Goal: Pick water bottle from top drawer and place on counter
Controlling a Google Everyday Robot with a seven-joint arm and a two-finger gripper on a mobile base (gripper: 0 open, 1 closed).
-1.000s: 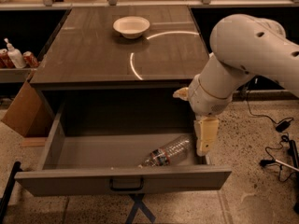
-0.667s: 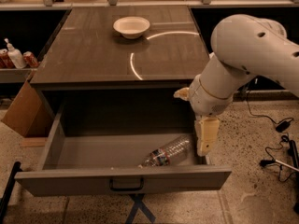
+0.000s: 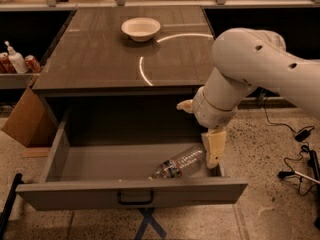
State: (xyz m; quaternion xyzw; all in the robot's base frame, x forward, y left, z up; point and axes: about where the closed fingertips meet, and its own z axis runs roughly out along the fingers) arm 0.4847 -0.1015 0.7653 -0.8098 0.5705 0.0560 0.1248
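Note:
The top drawer (image 3: 132,193) stands pulled open below the counter (image 3: 100,59). The water bottle (image 3: 178,164) lies on its side on the drawer floor near the front right, cap toward the front left. My gripper (image 3: 214,149) hangs at the end of the white arm, pointing down over the drawer's right end, just right of the bottle's base and close to it. It holds nothing that I can see.
A white bowl (image 3: 140,28) sits on the counter toward the back. A white pump bottle (image 3: 15,59) and cans (image 3: 32,63) stand on the left side shelf. A cardboard box (image 3: 27,119) leans at the drawer's left. Cables (image 3: 295,144) lie on the floor at right.

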